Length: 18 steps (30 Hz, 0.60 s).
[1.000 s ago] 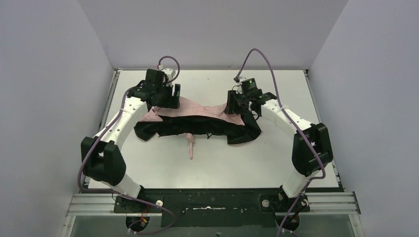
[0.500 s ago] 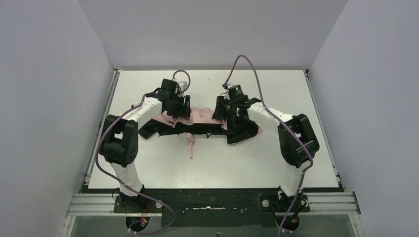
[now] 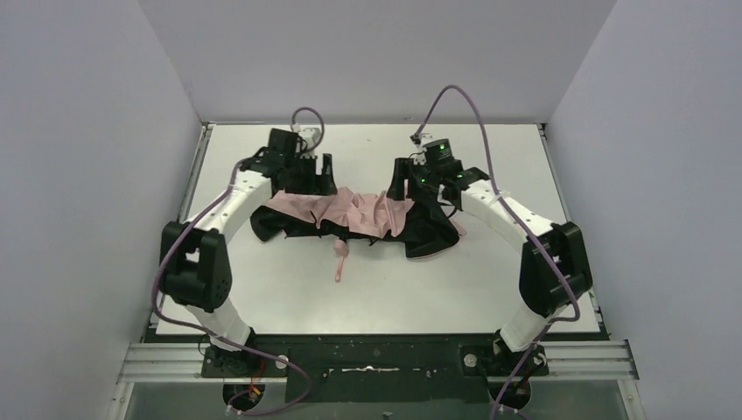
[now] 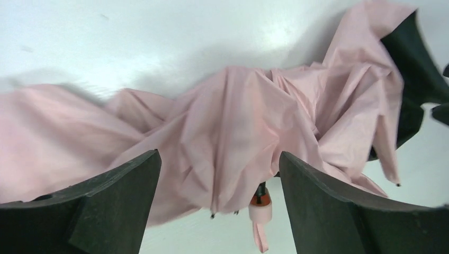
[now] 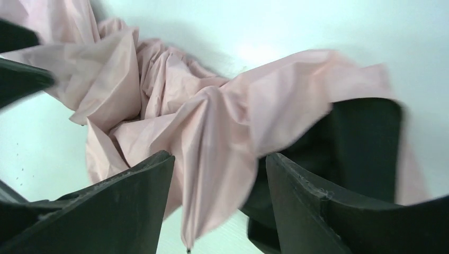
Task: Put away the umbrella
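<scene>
The umbrella [image 3: 337,210] lies collapsed across the middle of the table, its pale pink fabric crumpled over its black underside [image 3: 430,234]. Its pink handle [image 3: 339,252] and strap point toward the near edge. My left gripper [image 3: 317,181] hovers at the fabric's far left edge. In the left wrist view its jaws stand wide apart over the pink fabric [image 4: 233,121], with the handle [image 4: 260,210] showing between them. My right gripper [image 3: 400,188] is at the far right edge, open. A pink fold [image 5: 212,132] hangs loose between its fingers.
The white table [image 3: 262,293] is boxed in by grey walls on the left, right and back. A black rail [image 3: 376,359] runs along the near edge between the arm bases. Purple cables [image 3: 464,101] loop above both wrists.
Both arms drew the pink fabric inward, then pulled back outward. Both grippers have opened, and the pink fabric now lies bunched in the middle over the black underside.
</scene>
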Motion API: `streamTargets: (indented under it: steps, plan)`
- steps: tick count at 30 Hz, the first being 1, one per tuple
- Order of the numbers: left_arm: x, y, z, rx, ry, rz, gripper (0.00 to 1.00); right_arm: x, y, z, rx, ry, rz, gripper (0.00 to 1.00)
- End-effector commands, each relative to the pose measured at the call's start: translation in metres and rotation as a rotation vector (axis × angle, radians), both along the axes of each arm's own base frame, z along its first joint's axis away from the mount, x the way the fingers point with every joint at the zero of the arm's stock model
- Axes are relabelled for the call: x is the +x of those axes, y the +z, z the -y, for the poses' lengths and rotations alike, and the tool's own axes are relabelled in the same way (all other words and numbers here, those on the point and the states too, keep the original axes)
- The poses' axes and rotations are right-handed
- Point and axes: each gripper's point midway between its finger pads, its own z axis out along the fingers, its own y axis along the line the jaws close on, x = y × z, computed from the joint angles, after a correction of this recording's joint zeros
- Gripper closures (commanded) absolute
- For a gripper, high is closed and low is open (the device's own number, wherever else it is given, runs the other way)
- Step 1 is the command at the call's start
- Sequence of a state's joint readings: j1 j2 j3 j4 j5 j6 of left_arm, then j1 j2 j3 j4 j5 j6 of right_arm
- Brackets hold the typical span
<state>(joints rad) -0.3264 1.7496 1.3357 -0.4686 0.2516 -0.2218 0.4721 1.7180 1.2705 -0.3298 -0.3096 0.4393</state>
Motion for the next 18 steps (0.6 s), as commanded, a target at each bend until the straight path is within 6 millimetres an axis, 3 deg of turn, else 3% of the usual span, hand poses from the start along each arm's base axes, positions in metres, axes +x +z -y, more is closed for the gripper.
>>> streamTargets:
  steps: [1, 5, 10, 11, 18]
  plan:
    - [0.01, 0.116, -0.038, -0.059, 0.058, 0.258, 0.2, 0.012, 0.07, 0.048, -0.096, -0.061, 0.177, 0.34]
    - [0.022, 0.131, -0.097, 0.0, 0.219, 0.292, 0.23, 0.021, 0.075, 0.101, -0.223, -0.231, 0.183, 0.36]
    - [0.032, 0.097, -0.173, 0.139, 0.471, 0.188, 0.35, 0.033, 0.056, 0.174, -0.371, -0.486, 0.124, 0.56]
    - [0.033, 0.089, -0.191, 0.152, 0.521, 0.168, 0.35, 0.035, 0.048, 0.187, -0.394, -0.525, 0.099, 0.56]
    - [0.04, 0.052, -0.25, 0.286, 0.654, 0.067, 0.38, 0.04, 0.001, 0.229, -0.446, -0.615, -0.036, 0.7]
